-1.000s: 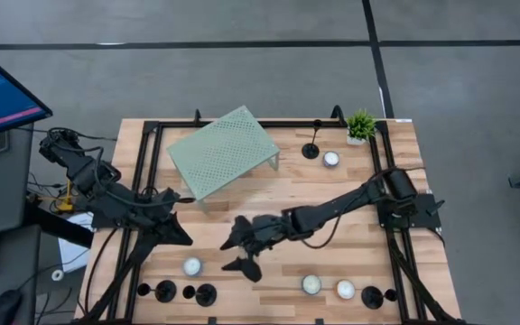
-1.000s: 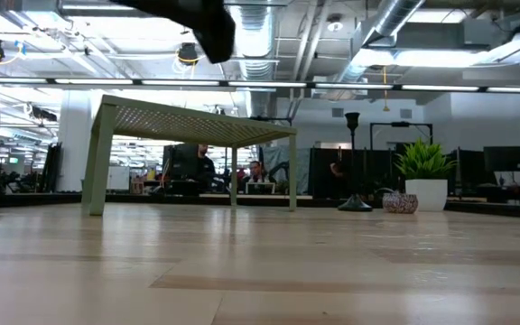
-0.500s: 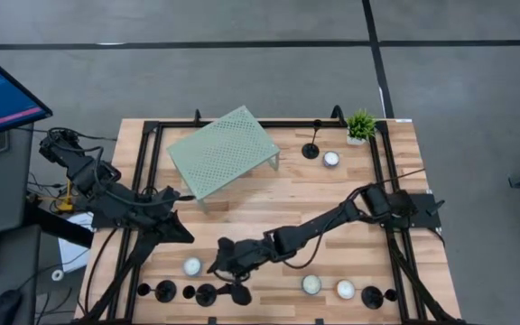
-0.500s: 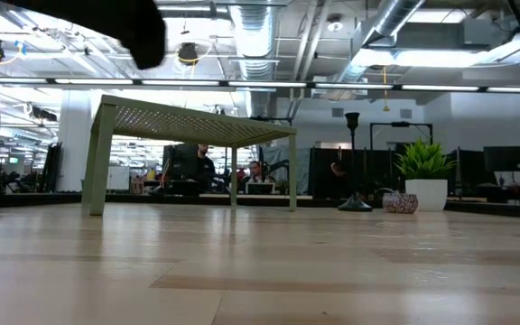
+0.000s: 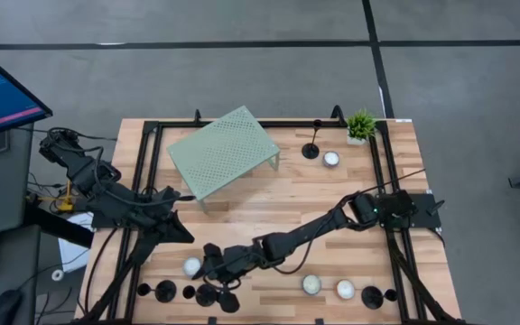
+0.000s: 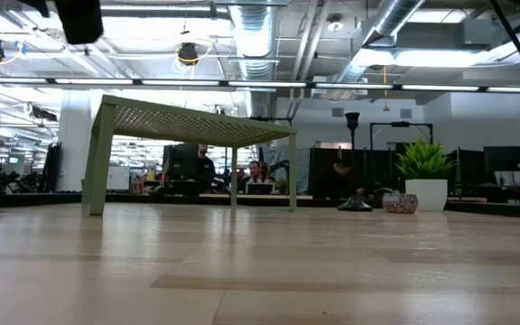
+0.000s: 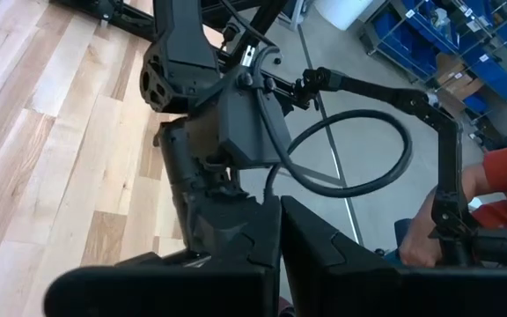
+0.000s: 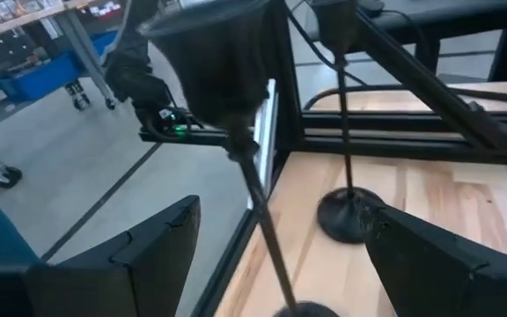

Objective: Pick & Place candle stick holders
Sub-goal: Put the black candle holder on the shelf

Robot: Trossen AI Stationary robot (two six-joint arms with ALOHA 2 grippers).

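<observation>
Reaching low over the near-left part of the table, the right gripper [image 5: 213,282] hangs just above a row of black candle stick holders [image 5: 186,292] standing along the table's front edge. Its fingers [image 8: 139,255] stand wide apart and hold nothing. In the right wrist view one candle stick holder [image 8: 236,132] rises between the two fingers, its thin stem nearer to one finger than to the other, its top cup above them; a second holder [image 8: 346,211] stands just beyond.

To do this step well, I think the gripper should first bring the stem to the middle between the fingers, then close gently on the stem below the cup, because such a slim holder tips easily and its neighbours are near.

The left gripper [image 5: 177,227] waits at the table's left side, its fingers closed on nothing.
</observation>
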